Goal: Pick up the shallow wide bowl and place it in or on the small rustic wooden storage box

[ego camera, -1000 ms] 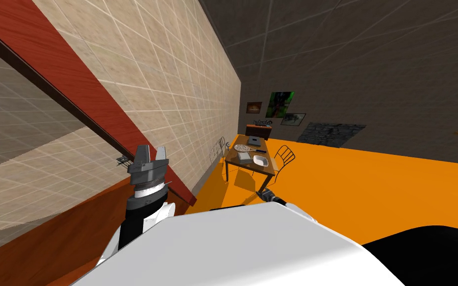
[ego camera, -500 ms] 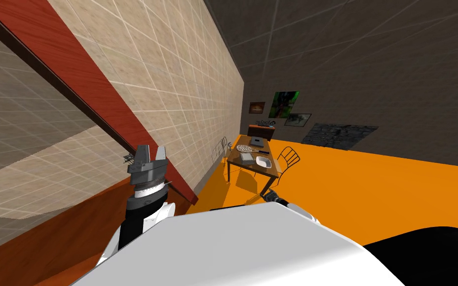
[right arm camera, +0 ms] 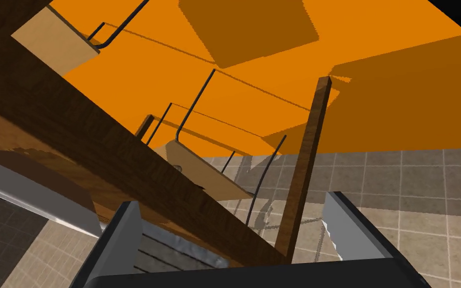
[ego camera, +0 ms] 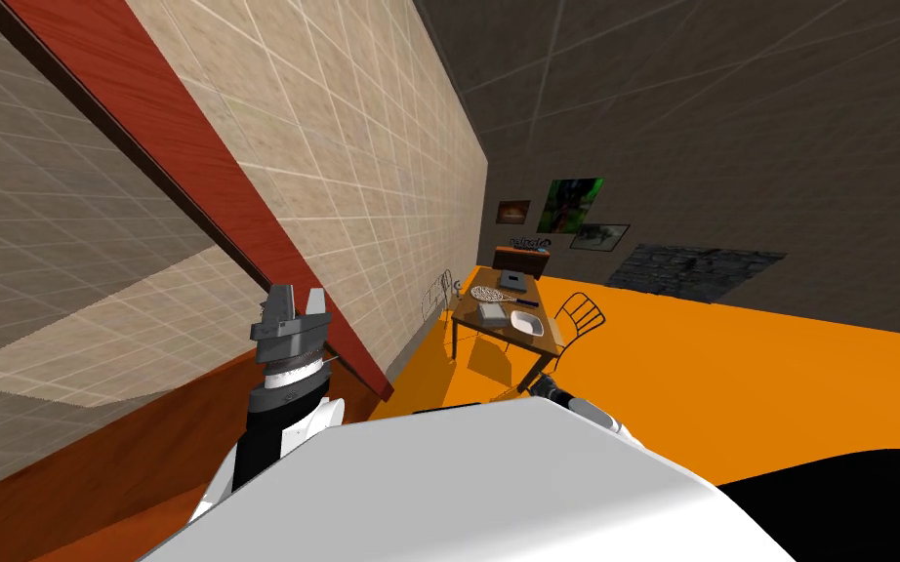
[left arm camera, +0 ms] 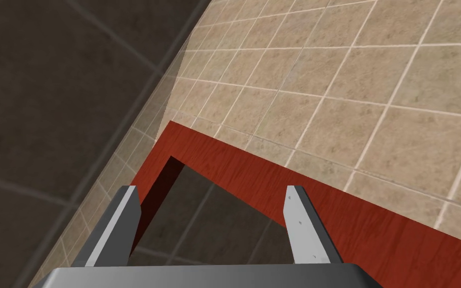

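the shallow white bowl sits on the brown wooden table, toward its near end, far ahead at about 1 o'clock across the orange floor. a flat grey thing lies just beside the bowl at its 10 o'clock. the dark wooden box stands at the bowl's 12 o'clock, on or just past the table's far end; i cannot tell which. a wire chair is at the bowl's 3 o'clock. the left jaws, raised at 10 o'clock against a red-brown wooden beam, stand apart. the right jaws, low and aimed at the table's leg, stand apart too.

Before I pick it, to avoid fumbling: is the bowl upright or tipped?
Upright: the bowl sits flat on the table, hollow side facing up.
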{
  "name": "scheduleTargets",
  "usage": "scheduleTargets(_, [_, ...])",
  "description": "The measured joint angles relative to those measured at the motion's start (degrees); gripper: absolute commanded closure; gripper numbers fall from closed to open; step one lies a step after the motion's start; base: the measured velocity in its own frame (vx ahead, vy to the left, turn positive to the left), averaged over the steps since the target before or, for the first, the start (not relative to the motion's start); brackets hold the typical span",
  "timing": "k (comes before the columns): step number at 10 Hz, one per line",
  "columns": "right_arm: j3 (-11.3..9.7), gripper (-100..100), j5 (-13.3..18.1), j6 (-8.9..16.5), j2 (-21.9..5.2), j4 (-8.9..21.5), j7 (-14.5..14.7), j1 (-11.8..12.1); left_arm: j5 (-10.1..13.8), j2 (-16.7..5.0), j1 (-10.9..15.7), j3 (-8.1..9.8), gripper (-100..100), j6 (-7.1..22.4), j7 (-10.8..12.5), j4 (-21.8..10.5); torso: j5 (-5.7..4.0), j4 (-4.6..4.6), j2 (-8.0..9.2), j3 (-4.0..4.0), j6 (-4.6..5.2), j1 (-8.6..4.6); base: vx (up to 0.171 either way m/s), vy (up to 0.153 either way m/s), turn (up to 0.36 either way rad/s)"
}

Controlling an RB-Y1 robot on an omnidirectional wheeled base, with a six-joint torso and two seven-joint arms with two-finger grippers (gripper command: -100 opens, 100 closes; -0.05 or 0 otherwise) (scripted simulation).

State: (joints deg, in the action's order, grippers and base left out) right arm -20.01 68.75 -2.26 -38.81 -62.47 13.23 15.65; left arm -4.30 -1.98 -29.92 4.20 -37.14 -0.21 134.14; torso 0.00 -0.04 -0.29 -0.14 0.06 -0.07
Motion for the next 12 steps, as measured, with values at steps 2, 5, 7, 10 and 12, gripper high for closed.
scheduleTargets(2, [-1.5,-100,0.7,1.0,-1.2,1.0,0.6,-0.8,0.0,0.0,0.0,0.0,0,0.0,0.0,0.0,-0.01,0.01,0.08,0.04,0.02,-0.04,0.036,0.012,0.034])
scheduleTargets(5, [-6.0,-100,3.2,5.0,-4.7,5.1,1.5,-3.8,0.0,0.0,0.0,0.0,0,0.0,0.0,0.0,-0.01,-0.03,-0.17,-0.1,-0.01,-0.04,0.092,0.014,0.114])
scheduleTargets(7, [-1.3,-100,8.7,3.2,-3.1,8.3,3.8,-3.8,0.0,0.0,0.0,0.0,0,0.0,0.0,0.0,-0.02,-0.02,-0.07,-0.05,0.01,-0.08,0.065,-0.005,0.049])
scheduleTargets(10, [-3.5,-100,7.5,4.5,-4.6,8.7,4.3,-4.6,0.0,0.0,0.0,0.0,0,0.0,0.0,0.0,-0.03,0.03,0.22,0.11,0.04,-0.08,0.03,-0.007,0.059])
scheduleTargets(12, [-4.0,-100,11.1,5.4,-5.5,12.3,5.8,-6.3,0.0,0.0,0.0,0.01,0,0.0,0.0,0.0,-0.03,-0.05,-0.26,-0.15,0.0,-0.14,0.174,-0.036,0.127])
